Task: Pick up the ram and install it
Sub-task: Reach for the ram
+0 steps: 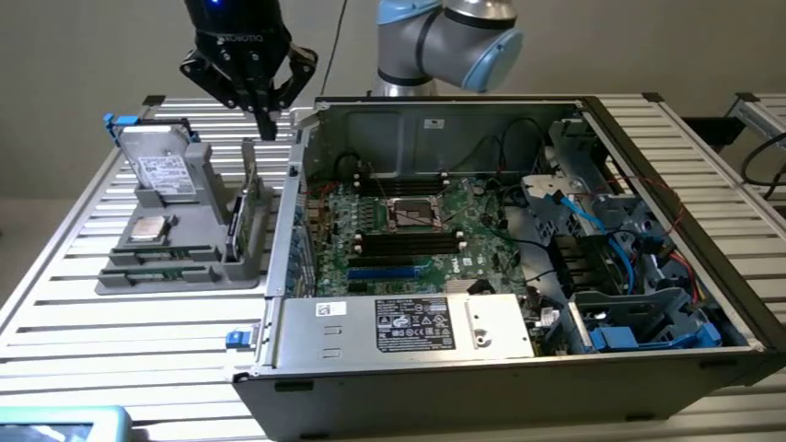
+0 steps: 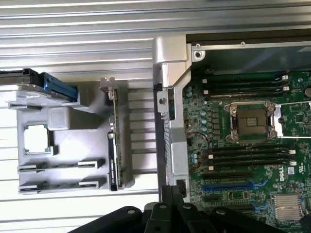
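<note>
We saw one claw (image 1: 264, 127) on one robot arm. Its fingers were shut tight and held nothing. It hung in the air above the far end of the gray tray (image 1: 184, 276), close to the corner of the computer case (image 1: 491, 359).

The ram (image 2: 111, 165) had not been picked up. It stood on its thin edge in the long holders at the near end of the tray. We think it stood that way so the claw could pinch it from above.

The case lay on its side with its cover off, so the green board (image 1: 406, 230) faced up. We think that made the long slots easy to reach from above.

We counted two ram sticks we were sure of, one square silver chip (image 1: 147, 230), one hard drive (image 1: 166, 170), one tray and one case. All of them sat on the ribbed metal surface (image 1: 74, 322).
</note>
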